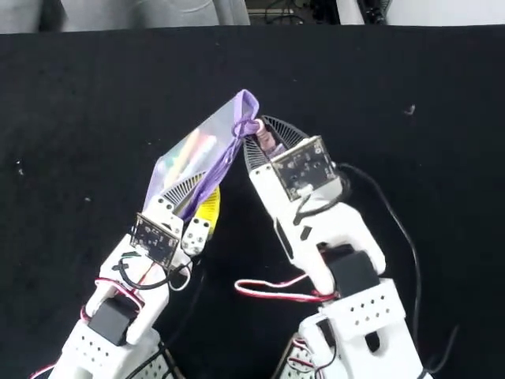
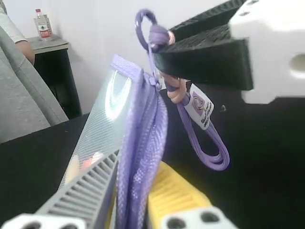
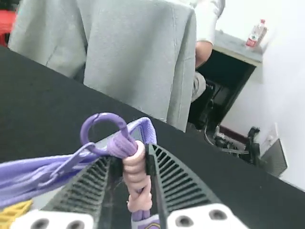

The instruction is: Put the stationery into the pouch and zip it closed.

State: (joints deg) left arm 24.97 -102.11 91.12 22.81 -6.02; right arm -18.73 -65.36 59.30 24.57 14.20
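Purple-edged clear pouch (image 1: 189,158) hangs over the table's (image 1: 79,95) middle, left gripper (image 1: 201,191) clamping its end, right gripper (image 3: 132,155) pinching the zipper cord (image 3: 118,142). An off-line pull could slip the cord free.

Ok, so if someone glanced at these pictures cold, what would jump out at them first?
The purple pouch, held up over the black table between the two arms, near the middle of the high view. The left gripper is clamped on its lower end. The right gripper pinches the zip pull, a pink bead on a purple cord, at the upper corner.
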